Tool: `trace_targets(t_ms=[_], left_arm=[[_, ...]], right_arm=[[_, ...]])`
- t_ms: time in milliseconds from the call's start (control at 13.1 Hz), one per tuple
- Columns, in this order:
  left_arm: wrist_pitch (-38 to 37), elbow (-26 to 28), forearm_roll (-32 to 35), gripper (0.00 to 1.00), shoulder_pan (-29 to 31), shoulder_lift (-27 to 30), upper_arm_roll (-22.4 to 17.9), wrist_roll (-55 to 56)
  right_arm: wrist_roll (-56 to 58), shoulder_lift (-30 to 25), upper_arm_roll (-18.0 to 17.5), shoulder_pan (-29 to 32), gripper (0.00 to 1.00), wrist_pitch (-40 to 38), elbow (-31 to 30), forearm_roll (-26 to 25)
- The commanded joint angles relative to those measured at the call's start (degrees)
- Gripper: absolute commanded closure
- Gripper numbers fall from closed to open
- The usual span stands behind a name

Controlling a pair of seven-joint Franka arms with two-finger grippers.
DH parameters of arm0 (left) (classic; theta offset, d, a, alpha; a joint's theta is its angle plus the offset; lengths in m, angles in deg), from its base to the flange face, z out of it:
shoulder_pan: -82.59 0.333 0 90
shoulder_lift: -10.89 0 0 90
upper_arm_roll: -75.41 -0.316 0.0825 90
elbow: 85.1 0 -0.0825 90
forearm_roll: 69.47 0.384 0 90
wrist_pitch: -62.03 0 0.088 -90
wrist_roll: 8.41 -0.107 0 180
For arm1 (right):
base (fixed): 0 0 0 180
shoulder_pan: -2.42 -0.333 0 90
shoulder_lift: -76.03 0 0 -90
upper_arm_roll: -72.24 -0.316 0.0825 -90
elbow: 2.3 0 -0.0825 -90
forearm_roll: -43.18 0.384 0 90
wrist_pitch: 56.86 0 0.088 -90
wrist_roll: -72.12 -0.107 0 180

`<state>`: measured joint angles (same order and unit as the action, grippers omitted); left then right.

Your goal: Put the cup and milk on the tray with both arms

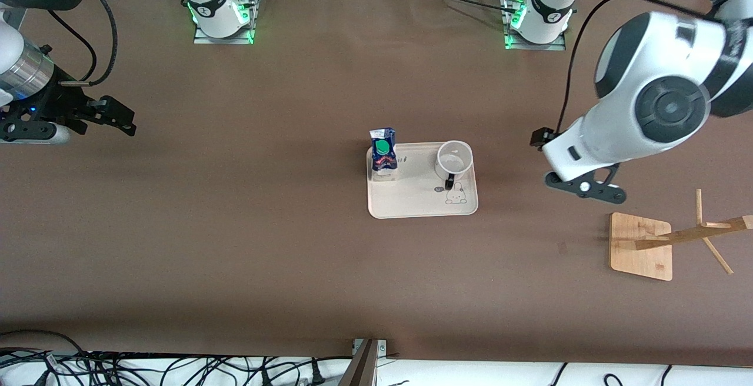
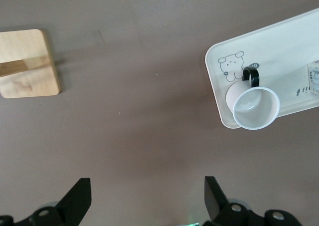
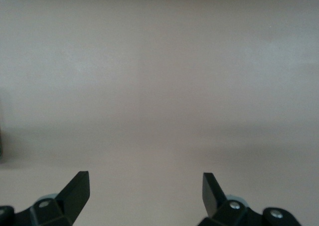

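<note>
The right gripper (image 1: 117, 120) hangs over bare brown counter (image 1: 235, 227) at the right arm's end. Its jaws stand wide apart and hold nothing, and only counter lies between them in the right wrist view.

The small dark-blue and white gable-top milk carton with a green cap (image 1: 383, 155) stands upright on the flat cream rectangular tray with a bunny drawing (image 1: 412, 200), well apart from both sets of jaws. Judged light and slightly yielding; grip its flat sides below the gable, with moderate force.

The white ceramic mug with a black loop handle (image 1: 453, 159) stands upright on the same tray, beside the carton and apart from it. Judged rigid, smooth and breakable; grip across the rim wall or the body, clear of the handle.

The left gripper (image 1: 582, 187) hangs over the counter between the tray and the wooden stand base (image 1: 641, 246). Its jaws are wide apart and empty; its tips are probably hidden in the front view.

Both items appear placed. Open counter surrounds the tray; only the stand restricts the left arm.
</note>
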<state>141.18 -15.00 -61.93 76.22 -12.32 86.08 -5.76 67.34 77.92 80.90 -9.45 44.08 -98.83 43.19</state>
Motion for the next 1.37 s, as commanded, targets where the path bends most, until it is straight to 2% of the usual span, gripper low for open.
trace_targets(t_ms=[0,76,228,305,533,685,914,1294], left_arm=[[0.3,-0.6,-0.1,0.00,4.4,3.4,0.7,-1.2],[-0.1,-1.9,-0.1,0.00,4.7,3.8,0.2,-0.7],[2.4,1.0,-0.7,0.00,4.4,7.5,-1.7,-0.6],[4.5,4.3,-1.0,0.00,3.8,10.0,-4.6,-0.7],[14.8,20.3,-5.9,0.00,2.6,21.9,-8.6,-0.5],[16.8,25.0,-6.2,0.00,2.6,25.0,-10.0,-0.6],[16.7,26.2,-6.3,0.00,2.4,25.7,-10.8,-0.7],[16.2,24.8,-6.7,0.00,2.6,24.7,-10.4,-1.2]], right_arm=[[-0.5,0.3,-0.1,0.4,0.00,-0.4,1.0,-0.5],[-0.6,0.3,-0.1,0.4,0.00,-0.4,1.0,-0.5],[-0.5,0.4,-0.1,0.4,0.00,-0.4,1.0,-0.5],[-0.5,0.3,-0.1,0.4,0.00,-0.4,1.0,-0.5],[-0.6,0.3,-0.1,0.4,0.00,-0.4,1.0,-0.4],[-0.7,0.4,-0.1,0.4,0.00,-0.4,1.0,-0.4],[-0.7,0.3,-0.1,0.4,0.00,-0.4,1.0,-0.4],[-0.7,0.3,-0.1,0.4,0.00,-0.4,1.0,-0.4]])
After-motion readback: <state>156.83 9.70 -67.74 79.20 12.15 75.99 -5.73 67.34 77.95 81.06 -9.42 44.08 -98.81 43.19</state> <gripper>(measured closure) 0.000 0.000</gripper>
